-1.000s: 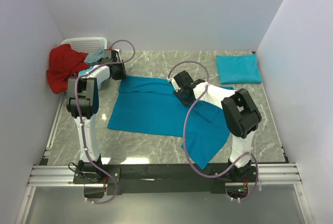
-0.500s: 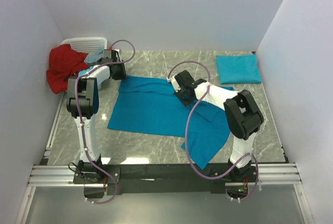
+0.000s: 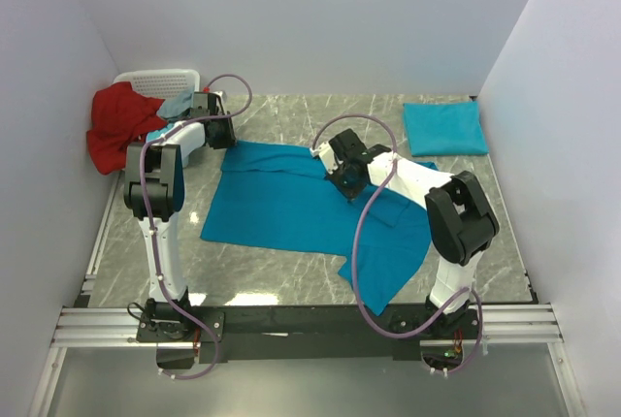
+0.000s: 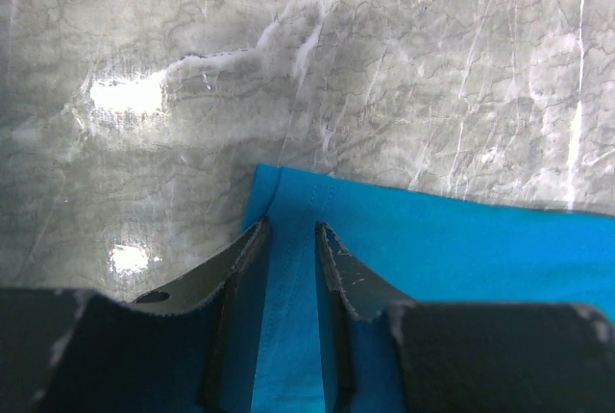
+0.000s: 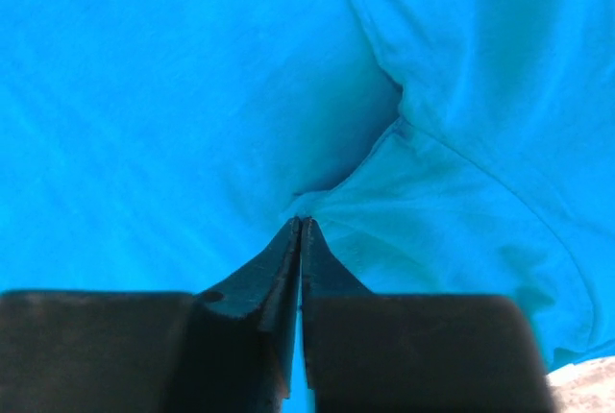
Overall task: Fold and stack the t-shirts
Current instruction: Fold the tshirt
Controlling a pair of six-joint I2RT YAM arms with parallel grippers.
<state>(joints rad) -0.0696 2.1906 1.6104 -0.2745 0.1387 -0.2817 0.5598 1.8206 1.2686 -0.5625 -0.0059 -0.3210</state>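
Observation:
A teal t-shirt lies spread across the middle of the marble table, its right part rumpled and hanging toward the front edge. A second t-shirt, folded into a small rectangle, lies at the back right. My left gripper sits low at the spread shirt's back-left corner; in the left wrist view it is open, and the shirt's hem runs flat between its fingers. My right gripper is down on the shirt's middle-right; in the right wrist view it is shut on a pinch of gathered cloth.
A white basket at the back left holds a red cloth and a pale blue one. White walls close in the table on three sides. A metal rail runs along the front edge.
My right gripper has shut on the shirt's cloth, and the right arm's elbow has swung right. The left arm has stayed still.

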